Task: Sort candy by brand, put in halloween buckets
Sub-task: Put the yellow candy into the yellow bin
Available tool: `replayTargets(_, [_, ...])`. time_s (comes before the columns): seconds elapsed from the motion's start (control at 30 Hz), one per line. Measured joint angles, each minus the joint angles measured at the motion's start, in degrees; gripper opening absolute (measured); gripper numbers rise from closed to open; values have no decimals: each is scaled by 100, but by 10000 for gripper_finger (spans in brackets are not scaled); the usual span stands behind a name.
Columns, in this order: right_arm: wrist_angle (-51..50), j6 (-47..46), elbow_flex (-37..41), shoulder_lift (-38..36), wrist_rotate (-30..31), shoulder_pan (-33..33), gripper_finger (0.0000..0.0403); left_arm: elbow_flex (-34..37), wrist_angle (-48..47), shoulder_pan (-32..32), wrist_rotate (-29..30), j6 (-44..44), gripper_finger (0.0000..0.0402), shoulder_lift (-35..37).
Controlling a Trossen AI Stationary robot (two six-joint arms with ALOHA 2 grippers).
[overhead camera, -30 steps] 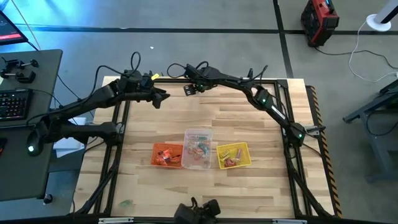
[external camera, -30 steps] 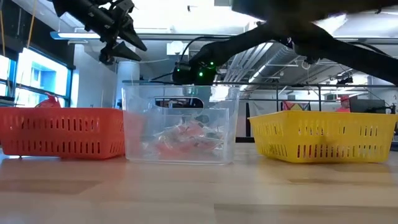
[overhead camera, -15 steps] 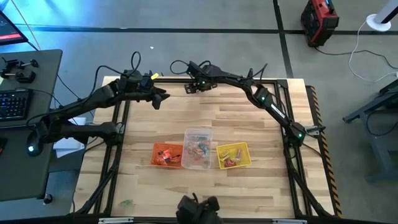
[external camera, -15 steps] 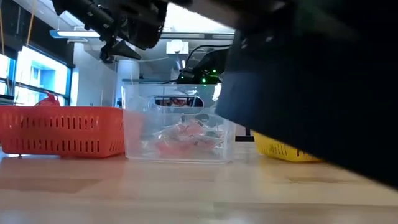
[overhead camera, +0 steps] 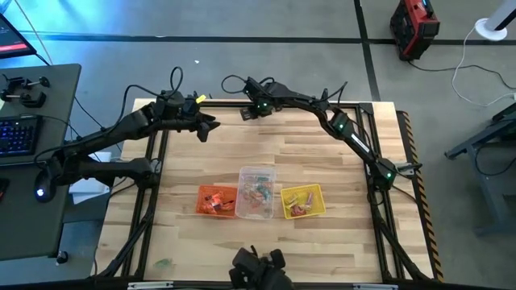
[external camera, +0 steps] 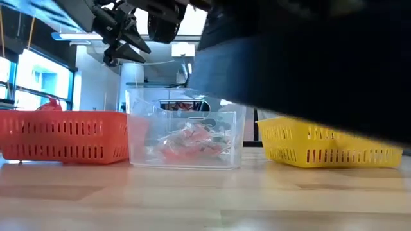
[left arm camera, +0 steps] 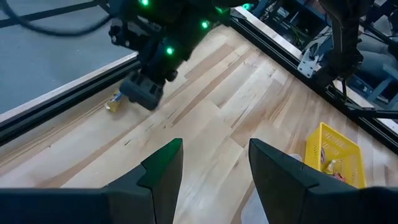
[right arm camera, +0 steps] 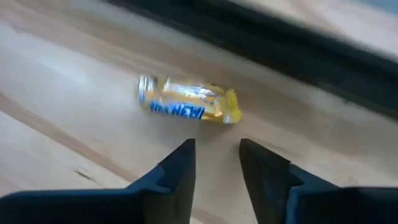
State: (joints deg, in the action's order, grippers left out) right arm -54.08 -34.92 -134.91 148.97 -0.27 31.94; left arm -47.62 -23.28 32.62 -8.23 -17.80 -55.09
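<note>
From where I stand, the wooden worktop (overhead camera: 322,153) carries three buckets in one row in the lower middle of the high view: the orange bucket (overhead camera: 216,200) on the left, the clear bucket (overhead camera: 257,193) in the middle and the yellow bucket (overhead camera: 302,201) on the right, each just beside the next. All three have small wrapped candy inside; in the low view red and pink wrappers show through the wall of the clear bucket (external camera: 186,136).

The right gripper (overhead camera: 250,110) is at the far edge of the worktop, in the upper middle of the high view, well apart from the buckets. In the right wrist view its two dark fingers (right arm camera: 175,171) stand a little apart with a gap between them, and nothing is between them. A yellow candy (right arm camera: 188,102) with blue letters lies flat on the wood just in front of the fingertips (it touches neither finger). In the left wrist view the same candy (left arm camera: 114,103) shows as a small yellow spot near the black frame rail, beside the right gripper (left arm camera: 142,93).

The left gripper (overhead camera: 208,126) hangs above the worktop in the upper left of the high view, near the right one. Its fingers (left arm camera: 160,168) are apart and hold nothing.
</note>
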Motion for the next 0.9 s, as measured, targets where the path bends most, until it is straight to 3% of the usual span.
replayTargets(0.3, [152, -60, -2, -15, -356, 112, 71, 0, -5, -2, 2, -4, 175, 0])
replayTargets(0.5, [409, -116, -2, -444, -940, 216, 67, 0, -94, -2, 4, -7, 175, 0])
replayTargets(0.6, [747, -319, -11, -583, -720, 223, 67, 0, -99, -2, 4, -9, 175, 0])
replayTargets(0.73, [1567, -1378, -6, -492, -868, 191, 62, -37, -77, -2, 4, -256, 175, -2])
replayTargets(0.9, [1922, -2168, 5, -208, 41, -55, 8, -381, -32, -2, -46, -316, 175, 119])
